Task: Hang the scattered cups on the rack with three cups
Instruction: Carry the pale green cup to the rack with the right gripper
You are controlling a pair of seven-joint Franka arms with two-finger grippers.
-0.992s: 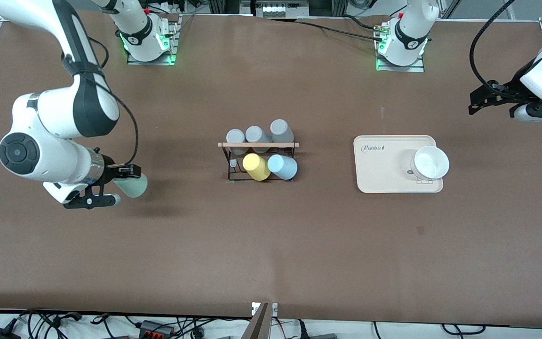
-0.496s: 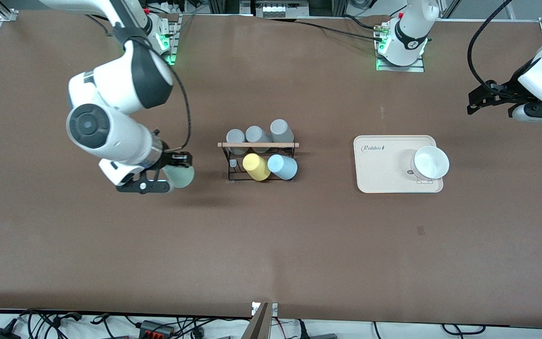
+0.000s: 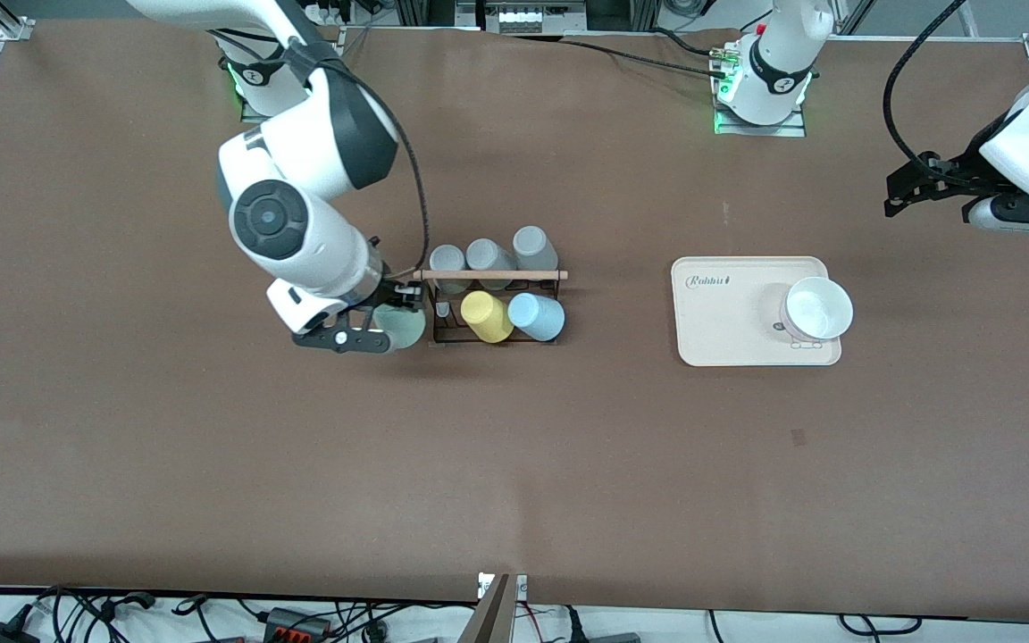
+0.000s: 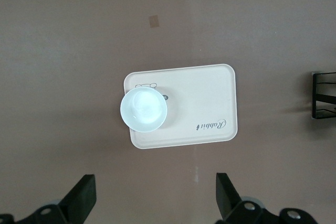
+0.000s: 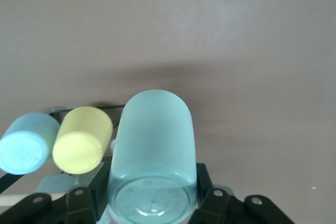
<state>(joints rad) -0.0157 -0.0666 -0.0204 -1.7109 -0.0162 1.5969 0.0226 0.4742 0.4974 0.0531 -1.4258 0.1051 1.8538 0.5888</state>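
Note:
The black wire rack [image 3: 443,338] with a wooden rod [image 3: 489,275] stands mid-table. On it hang three grey tumblers, a yellow tumbler [image 3: 486,316] and the light blue cup [image 3: 536,316]. My right gripper [image 3: 380,326] is shut on the pale mint green cup [image 3: 400,327] and holds it beside the rack's end toward the right arm. In the right wrist view the mint cup [image 5: 152,156] fills the jaws, with the yellow tumbler [image 5: 82,139] and the blue cup [image 5: 27,142] beside it. My left gripper [image 3: 930,189] is open and empty, waiting above the table's left-arm end.
A cream rectangular tray [image 3: 729,330] holding a white bowl [image 3: 818,307] lies between the rack and the left arm's end; both show in the left wrist view, tray [image 4: 205,103] and bowl [image 4: 143,109]. Cables lie along the front edge.
My right arm has carried the mint green cup from the right arm's end of the table up to the rack's end. The left arm has barely moved.

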